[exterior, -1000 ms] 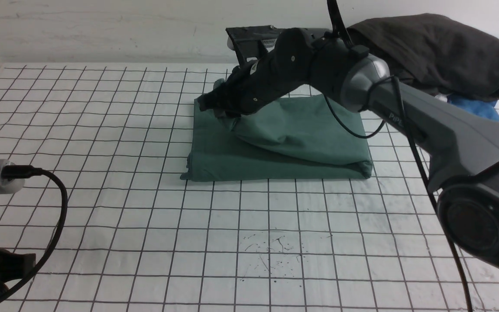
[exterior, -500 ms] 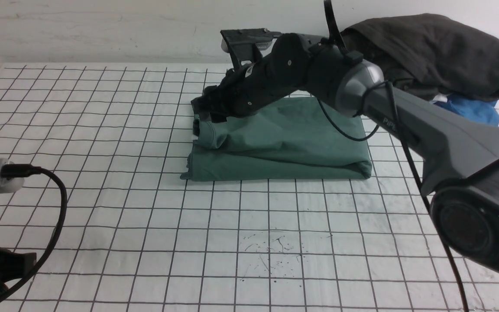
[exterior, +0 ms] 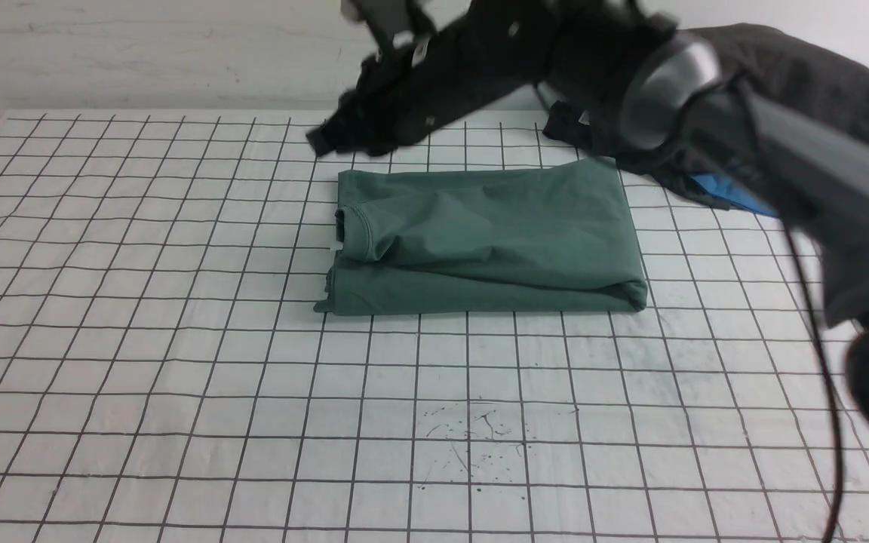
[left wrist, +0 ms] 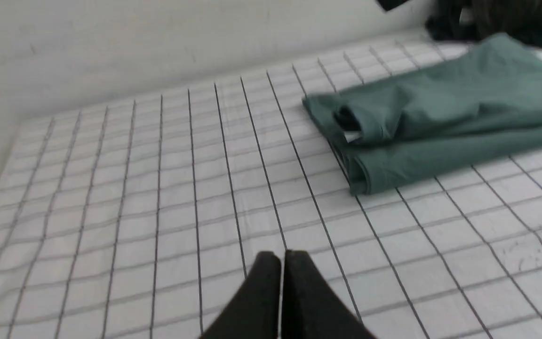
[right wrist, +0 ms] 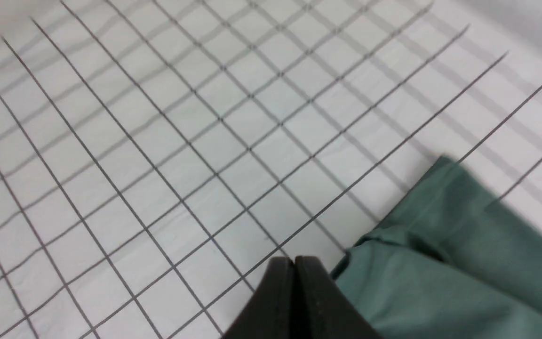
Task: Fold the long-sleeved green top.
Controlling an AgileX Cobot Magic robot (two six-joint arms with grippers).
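Front view shows the green long-sleeved top [exterior: 480, 241] lying on the gridded table [exterior: 140, 339] as a compact rectangle, several layers thick, with the neck opening and a sliver of white label peeking out at its left end. No sleeve trails out anywhere that can be seen, so the folding looks very nearly done, perhaps finished. The right claw [exterior: 321, 139] hangs in the air above and beyond the top's far left corner, clear of the cloth, and the right wrist view confirms its tips pressed together with nothing between them, the corner of the top just beside them below. The left claw [left wrist: 281, 263] is out of the front view altogether; its own camera shows its tips clenched on nothing, over bare grid, well apart from the top. What may be left, by my reading, is small: the upper layer sits a little rumpled near the collar and the near edge bulges, so a smoothing press or one more fold could tidy it. A dark garment [exterior: 804, 83] and a blue one [exterior: 729, 192] sit at the back right, untouched by either arm.
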